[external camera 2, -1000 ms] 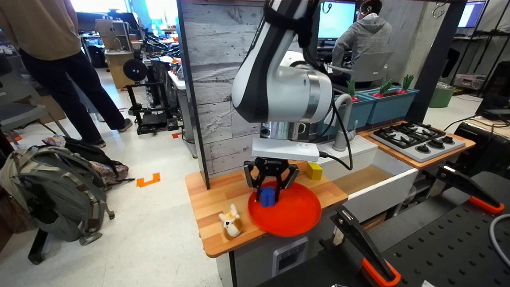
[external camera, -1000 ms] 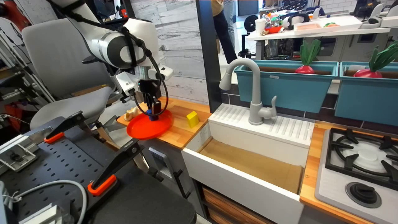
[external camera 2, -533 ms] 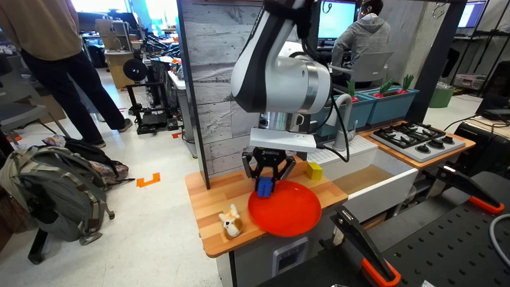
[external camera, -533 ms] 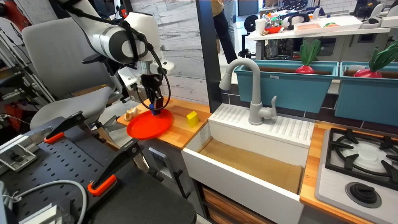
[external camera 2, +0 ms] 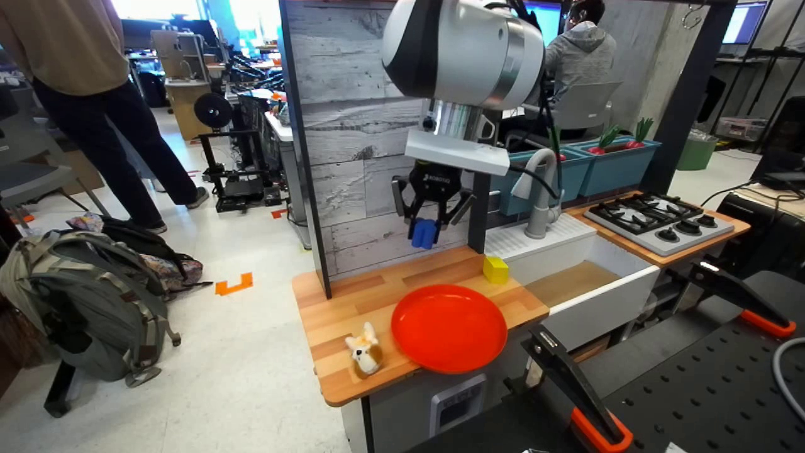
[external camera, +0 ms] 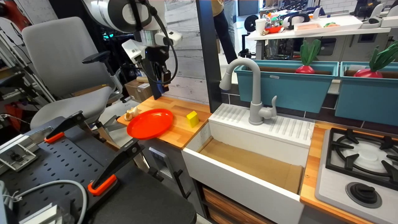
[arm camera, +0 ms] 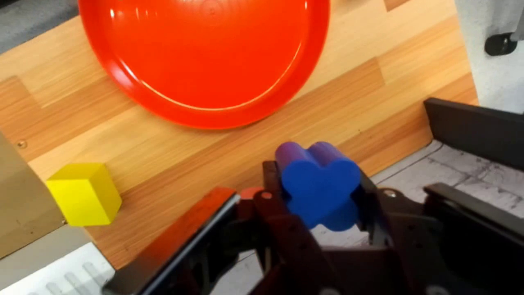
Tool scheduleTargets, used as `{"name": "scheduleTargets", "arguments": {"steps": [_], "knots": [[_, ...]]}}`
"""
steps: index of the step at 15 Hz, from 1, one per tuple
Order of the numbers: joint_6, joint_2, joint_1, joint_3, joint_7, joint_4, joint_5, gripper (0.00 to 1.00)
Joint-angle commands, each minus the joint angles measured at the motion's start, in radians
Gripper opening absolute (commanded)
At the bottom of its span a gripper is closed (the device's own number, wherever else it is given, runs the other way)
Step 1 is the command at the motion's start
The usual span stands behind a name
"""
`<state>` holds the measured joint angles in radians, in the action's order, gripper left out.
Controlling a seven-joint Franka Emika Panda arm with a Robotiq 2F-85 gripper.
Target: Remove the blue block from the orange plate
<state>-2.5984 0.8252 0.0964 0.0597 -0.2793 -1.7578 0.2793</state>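
The blue block (arm camera: 321, 180) hangs in the air above the wooden tabletop (external camera 2: 352, 308), apart from the orange plate (external camera 2: 449, 328); both exterior views show a gap between the two. The fingers (external camera 2: 412, 228) are clamped on it from two opposite sides, pointing downward from the white arm (external camera 2: 465, 50). In the wrist view the block's near end shows rounded lobes, and a purplish tint lies along one of its sides. In an exterior view the pale plank wall (external camera 2: 352, 157) stands behind both block and fingers.

The plate lies flat on the tabletop, glossy, with streaks of light on it in the wrist view, and its rim juts past one edge of the tabletop. Just beside the plate sits a small white and brown plush toy (external camera 2: 365, 353). On the plate's other side, apart from it and near the sink (external camera: 239, 188), a yellow block (external camera 2: 496, 270) rests on the tabletop.

The sink is white, with a brown sheet (external camera: 252, 163) in its bottom and a ribbed ledge (external camera: 228, 113) along the back, where a grey faucet (external camera: 256, 90) stands upright. Behind the faucet are teal planters (external camera: 286, 90) holding red bulbs (external camera: 304, 69) with green tops. Past the sink is a grey stove (external camera: 332, 183) with black grates (external camera: 349, 137) on top and dark knobs (external camera: 363, 193) along the front
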Motion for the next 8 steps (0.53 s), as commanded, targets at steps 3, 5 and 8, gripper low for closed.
{"name": "scheduleTargets", "arguments": {"steps": [3, 5, 8], "knots": [[0.052, 0.010, -0.070, -0.009, -0.006, 0.036, 0.016, 0.16], [0.040, 0.026, -0.085, -0.017, -0.005, 0.040, 0.013, 0.16], [0.034, 0.065, -0.090, -0.038, -0.017, 0.053, 0.002, 0.16]]}}
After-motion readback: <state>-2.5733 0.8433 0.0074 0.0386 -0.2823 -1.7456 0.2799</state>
